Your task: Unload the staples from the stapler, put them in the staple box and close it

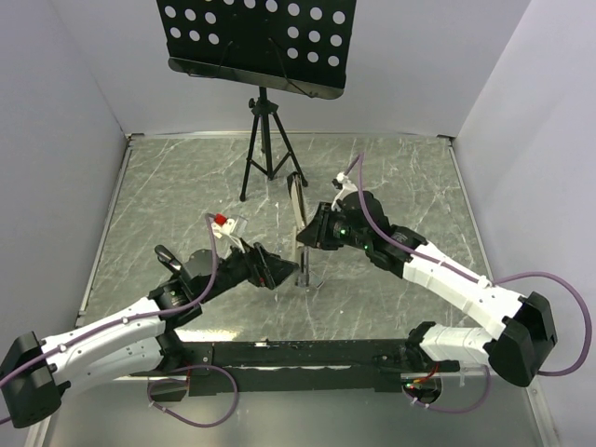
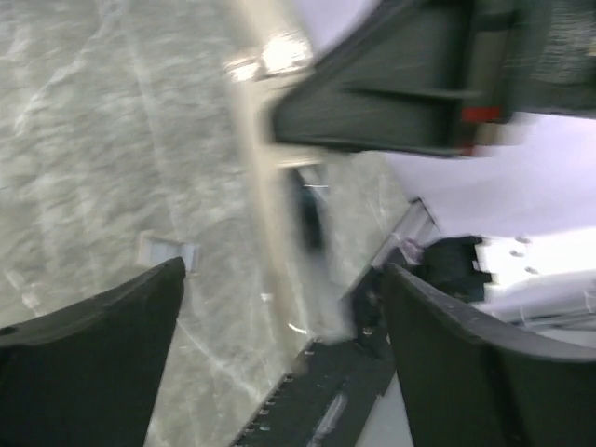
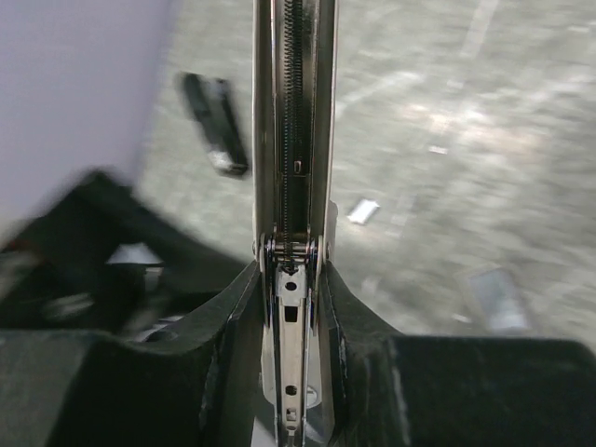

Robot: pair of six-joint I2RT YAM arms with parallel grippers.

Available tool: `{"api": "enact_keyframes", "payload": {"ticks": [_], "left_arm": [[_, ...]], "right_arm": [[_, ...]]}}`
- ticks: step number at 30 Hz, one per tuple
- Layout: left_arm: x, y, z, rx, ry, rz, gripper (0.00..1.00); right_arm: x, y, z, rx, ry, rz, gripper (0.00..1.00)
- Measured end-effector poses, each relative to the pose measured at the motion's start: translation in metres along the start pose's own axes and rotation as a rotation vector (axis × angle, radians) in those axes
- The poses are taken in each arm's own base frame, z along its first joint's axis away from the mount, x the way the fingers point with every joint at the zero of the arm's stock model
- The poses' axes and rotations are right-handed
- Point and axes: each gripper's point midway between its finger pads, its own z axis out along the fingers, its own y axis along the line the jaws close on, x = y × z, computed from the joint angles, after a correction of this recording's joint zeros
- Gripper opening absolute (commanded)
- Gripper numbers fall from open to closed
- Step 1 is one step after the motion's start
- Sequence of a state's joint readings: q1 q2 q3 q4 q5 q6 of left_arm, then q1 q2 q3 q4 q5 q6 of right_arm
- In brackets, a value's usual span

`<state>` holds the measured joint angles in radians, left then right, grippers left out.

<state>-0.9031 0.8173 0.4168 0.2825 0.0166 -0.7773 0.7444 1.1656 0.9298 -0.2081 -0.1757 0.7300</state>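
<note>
Top external view: stapler (image 1: 297, 200) is held up in the air by the right gripper, well clear of the table (image 1: 400, 177).
Right gripper (image 1: 312, 230): just beside the stapler; fingers (image 3: 223, 345) clamped on its hinged end, with the silvery channel and spring running out from between them.
Left gripper (image 1: 277, 273): near the stapler's low end, on the side away from the right gripper; fingers (image 2: 93, 345) spread wide, gripping nothing, the blurred stapler in the gap and apart from both.
Staples (image 3: 363, 212): small pale block lying flat on the table, apart from the stapler, in neither gripper.
Tripod (image 1: 265, 149): behind the stapler, carrying a perforated black tray.
</note>
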Motion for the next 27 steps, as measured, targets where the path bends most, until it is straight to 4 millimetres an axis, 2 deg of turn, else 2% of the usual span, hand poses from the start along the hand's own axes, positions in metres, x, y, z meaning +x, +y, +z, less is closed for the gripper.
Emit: {"api": "enact_keyframes", "payload": {"ticks": [4, 5, 9, 13, 16, 19, 24, 27], "left_arm": [[-0.018, -0.024, -0.002, 0.055, -0.026, 0.013, 0.99], [-0.023, -0.028, -0.002, 0.057, -0.032, 0.018, 0.97], [-0.036, -0.023, -0.002, -0.014, -0.054, 0.025, 0.97], [-0.035, 0.012, -0.008, -0.192, -0.067, 0.027, 0.97], [-0.035, 0.051, -0.017, -0.399, -0.062, 0.034, 0.97], [-0.051, 0.094, -0.031, -0.625, -0.075, 0.021, 0.97], [-0.086, 0.159, -0.076, -0.921, -0.169, -0.063, 0.99], [-0.096, 0.181, -0.102, -1.038, -0.227, -0.114, 0.99]], "right_arm": [[-0.001, -0.037, -0.003, 0.136, 0.020, -0.039, 0.00], [-0.005, -0.048, -0.005, 0.174, 0.017, -0.043, 0.00], [-0.027, -0.095, -0.021, 0.342, -0.002, -0.049, 0.00], [-0.054, -0.147, -0.030, 0.522, -0.015, -0.060, 0.00], [-0.065, -0.189, -0.032, 0.643, 0.019, -0.050, 0.00], [-0.069, -0.226, -0.029, 0.726, 0.073, -0.017, 0.00], [-0.069, -0.271, -0.019, 0.809, 0.158, 0.037, 0.00], [-0.065, -0.282, -0.012, 0.826, 0.195, 0.044, 0.00]]}}
